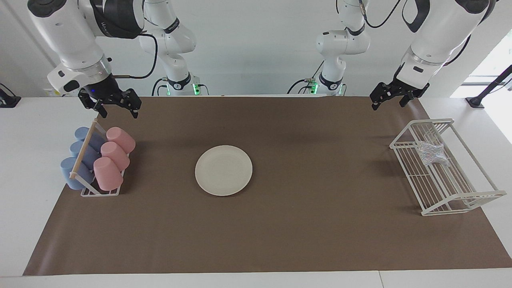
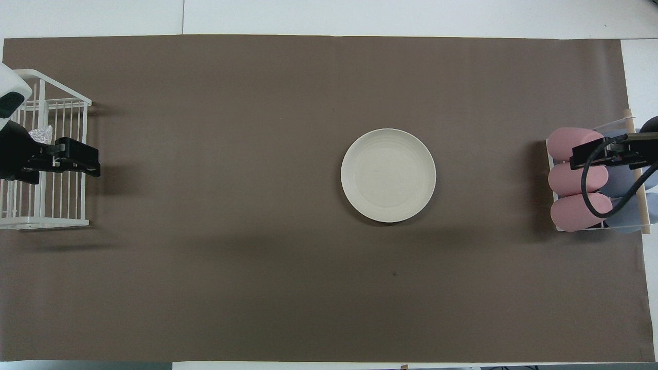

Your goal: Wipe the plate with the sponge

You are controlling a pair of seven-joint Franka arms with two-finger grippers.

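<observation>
The round cream-white plate [image 1: 223,170] [image 2: 388,175] lies flat on the brown mat, about midway between the two arms. The silvery speckled sponge [image 1: 431,153] [image 2: 40,135] sits inside the white wire rack [image 1: 464,199] [image 2: 46,222] at the left arm's end of the table. My left gripper [image 1: 388,105] [image 2: 85,160] hangs open and empty in the air by the rack, apart from the sponge. Well clear of the plate, my right gripper [image 1: 119,114] [image 2: 581,156] hangs open and empty over the cup rack.
A small rack of pink cups [image 1: 108,173] [image 2: 573,177] and blue cups [image 1: 74,173] stands at the right arm's end of the table. The brown mat [image 1: 312,232] covers most of the white table.
</observation>
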